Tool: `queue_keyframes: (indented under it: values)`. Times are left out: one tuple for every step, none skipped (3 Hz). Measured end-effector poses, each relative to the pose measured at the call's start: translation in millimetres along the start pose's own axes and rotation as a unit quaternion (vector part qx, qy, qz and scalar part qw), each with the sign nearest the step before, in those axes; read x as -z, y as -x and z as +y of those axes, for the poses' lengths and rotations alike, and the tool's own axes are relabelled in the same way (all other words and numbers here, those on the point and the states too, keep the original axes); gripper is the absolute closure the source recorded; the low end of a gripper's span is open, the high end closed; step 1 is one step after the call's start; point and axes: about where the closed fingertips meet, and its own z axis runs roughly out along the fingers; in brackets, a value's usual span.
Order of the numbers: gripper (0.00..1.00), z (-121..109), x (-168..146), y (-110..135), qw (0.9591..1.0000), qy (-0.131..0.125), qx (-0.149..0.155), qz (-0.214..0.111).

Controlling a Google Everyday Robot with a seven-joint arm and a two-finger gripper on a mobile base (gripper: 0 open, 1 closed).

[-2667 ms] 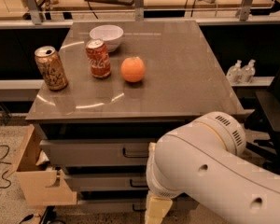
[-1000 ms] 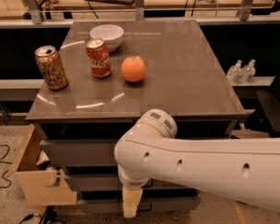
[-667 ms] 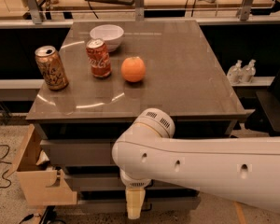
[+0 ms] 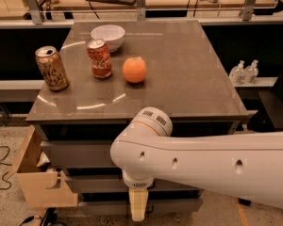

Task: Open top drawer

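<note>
The white arm (image 4: 212,166) reaches across the front of the grey cabinet, and the tool (image 4: 138,204) hangs from its wrist, pointing down in front of the lower drawers. I cannot tell whether the tool is open or closed, and nothing is seen in its hold. The top drawer (image 4: 75,154) sits just under the tabletop (image 4: 188,79); its front shows left of the arm, which hides its handle. On the tabletop stand a white bowl (image 4: 108,34), a red can (image 4: 99,59), a brown can (image 4: 52,68) and an orange (image 4: 134,69).
</note>
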Motion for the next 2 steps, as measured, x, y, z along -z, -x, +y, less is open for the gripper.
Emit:
queue_keyframes:
  values:
    - [0.00, -1.8, -8.7, 1.9, 0.9999, 0.011, 0.004, -0.003]
    - [0.16, -2.7, -20.9, 5.9, 0.9997, 0.021, 0.011, -0.003]
